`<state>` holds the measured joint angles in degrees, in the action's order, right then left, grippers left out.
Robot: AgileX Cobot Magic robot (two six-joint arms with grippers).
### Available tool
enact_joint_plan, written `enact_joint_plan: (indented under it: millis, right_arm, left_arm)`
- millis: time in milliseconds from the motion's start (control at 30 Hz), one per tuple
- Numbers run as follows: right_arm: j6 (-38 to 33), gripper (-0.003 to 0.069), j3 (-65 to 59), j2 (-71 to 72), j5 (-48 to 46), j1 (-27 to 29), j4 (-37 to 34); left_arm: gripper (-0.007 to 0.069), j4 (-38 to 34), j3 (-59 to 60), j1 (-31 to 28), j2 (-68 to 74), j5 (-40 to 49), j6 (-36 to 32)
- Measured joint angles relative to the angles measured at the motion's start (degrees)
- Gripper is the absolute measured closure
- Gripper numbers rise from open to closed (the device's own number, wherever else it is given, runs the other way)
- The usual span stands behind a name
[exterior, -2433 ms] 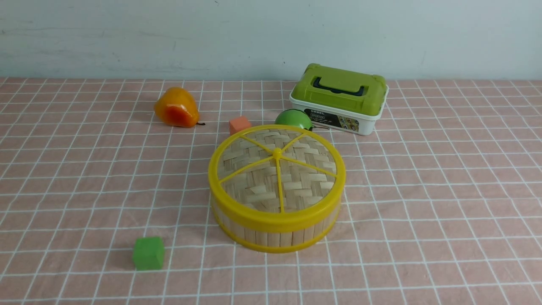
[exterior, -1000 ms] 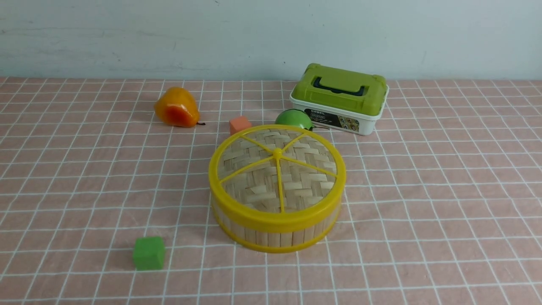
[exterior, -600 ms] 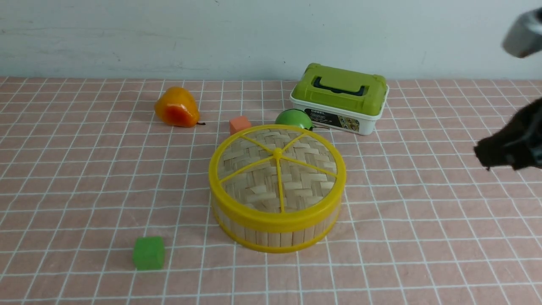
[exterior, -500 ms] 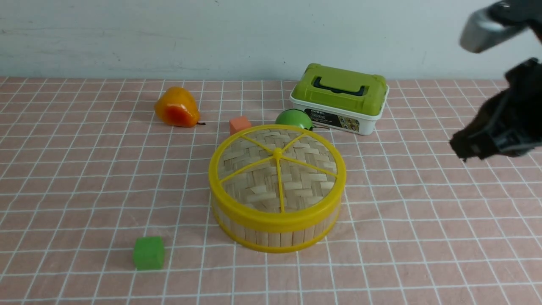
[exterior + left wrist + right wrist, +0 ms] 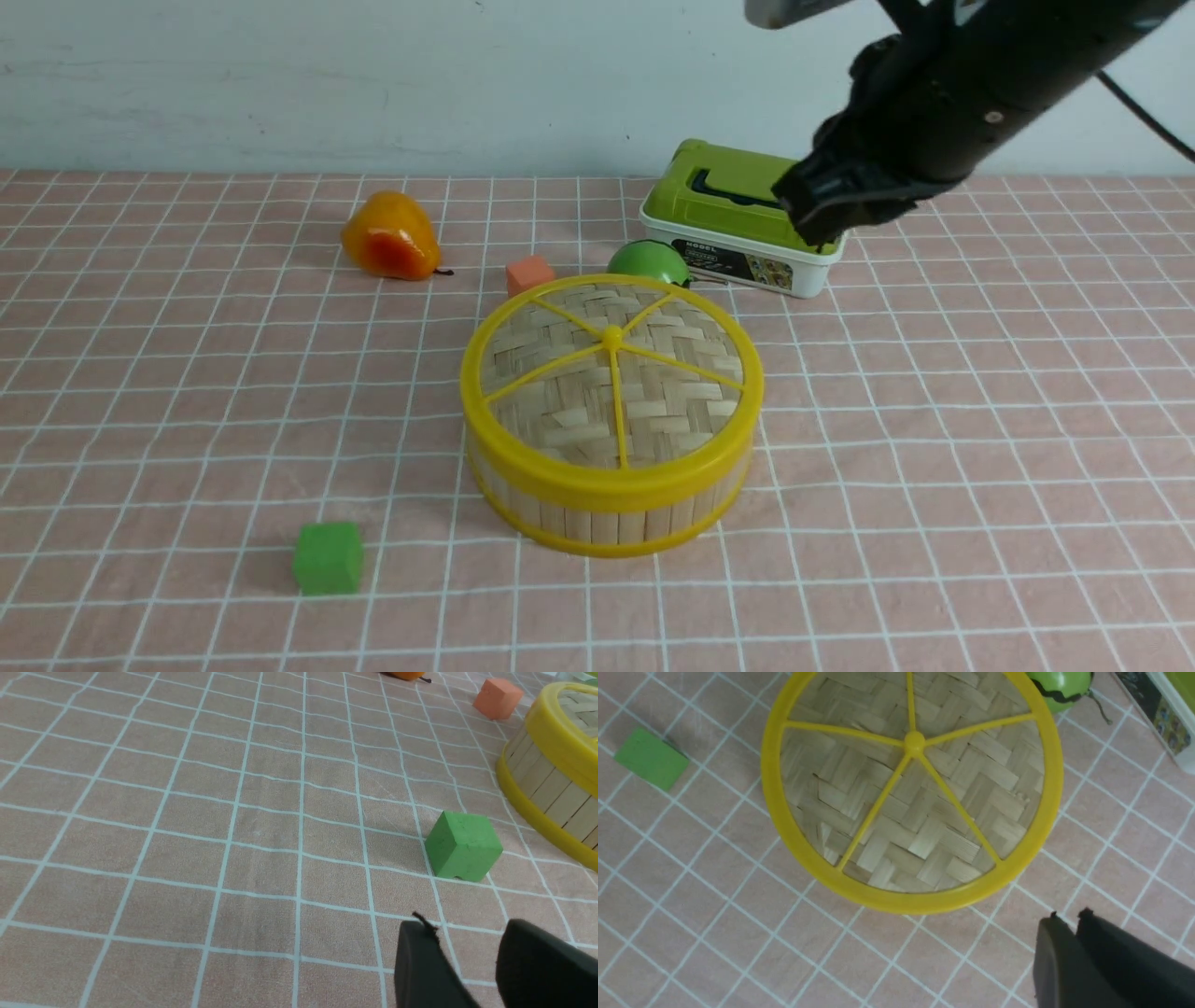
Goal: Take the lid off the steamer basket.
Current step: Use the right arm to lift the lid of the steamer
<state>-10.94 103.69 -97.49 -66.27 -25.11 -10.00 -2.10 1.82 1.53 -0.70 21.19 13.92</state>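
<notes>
The right pincer (image 5: 814, 213) is held pressed together, with the lid (image 5: 611, 373) seated on the steamer basket (image 5: 607, 523) below it, leftward. Unless it is spread first, the lid could be struck and the steamer basket shoved.

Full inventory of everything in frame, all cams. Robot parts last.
lid: 1, woven bamboo with yellow rim, on the steamer basket
steamer basket: 1, bamboo slats with yellow rings, centre
pear: 1, orange-yellow, far left
orange cube: 1, orange, behind basket
green cube: 1, green, near left
round fruit: 1, green, behind basket
box: 1, white with green lid, far right of centre
tablecloth: 1, pink with white grid
right pincer: 1, black, shut, raised before box
left pincer: 1, black, open, near green cube
</notes>
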Motion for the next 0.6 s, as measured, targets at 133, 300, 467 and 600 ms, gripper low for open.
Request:
enact_joint_plan:
  millis: [133,300,467,600]
  right_arm:
    - [0.4,0.0585,7.5,-6.9,-2.8,-0.1,-2.4]
    - [0.5,0.0538,13.7,-13.5,-4.0,-1.9,-3.1]
    - [2.4,0.0440,19.4,-19.9,-4.3,-5.8,0.1]
    - [5.2,0.0341,22.8,-24.1,-4.3,-6.6,2.5]
  left_arm:
    - [0.0385,0.0,0.0,0.0,0.0,0.0,0.0]
    - [0.0385,0.0,0.0,0.0,0.0,0.0,0.0]
    - [0.0385,0.0,0.0,0.0,0.0,0.0,0.0]
    - [0.0385,0.0,0.0,0.0,0.0,0.0,0.0]
